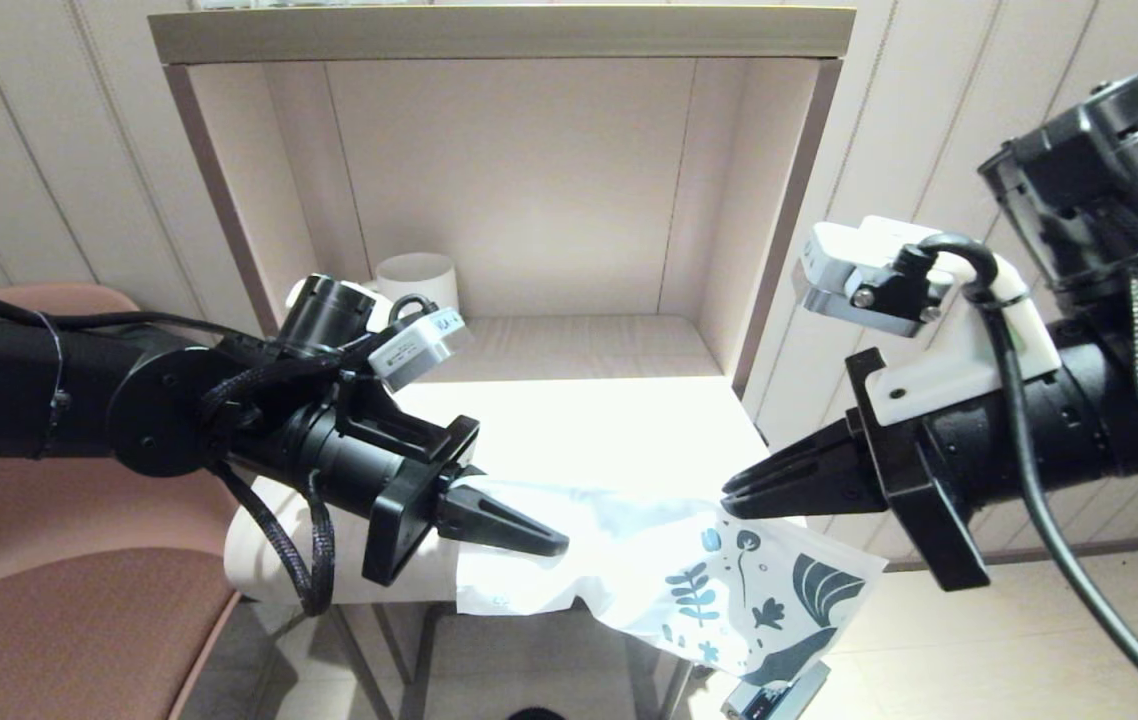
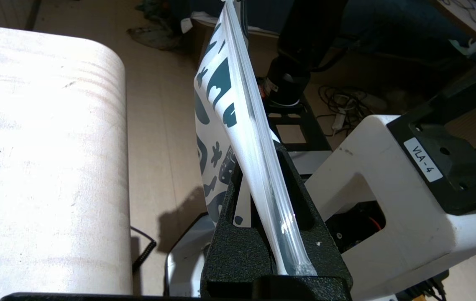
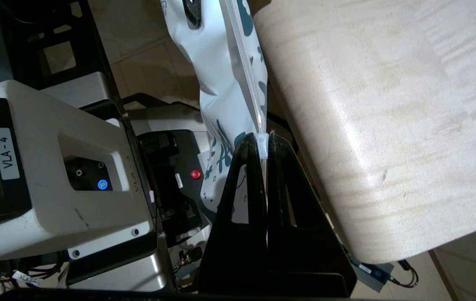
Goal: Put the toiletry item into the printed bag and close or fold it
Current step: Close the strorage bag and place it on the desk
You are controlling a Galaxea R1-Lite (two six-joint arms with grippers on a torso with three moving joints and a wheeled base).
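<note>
While left gripper (image 1: 554, 545) jaws pinch one end and right gripper (image 1: 729, 497) jaws the zip slider, printed bag (image 1: 669, 575) hangs between.

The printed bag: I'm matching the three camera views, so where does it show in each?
Head view: the printed bag hangs low in the middle, stretched between the left pincer and right pincer.
Left wrist view: centre, edge-on, rising from the fingers.
Right wrist view: top centre, zip slider pinched.
Shared landmark: the pale wooden table.
</note>
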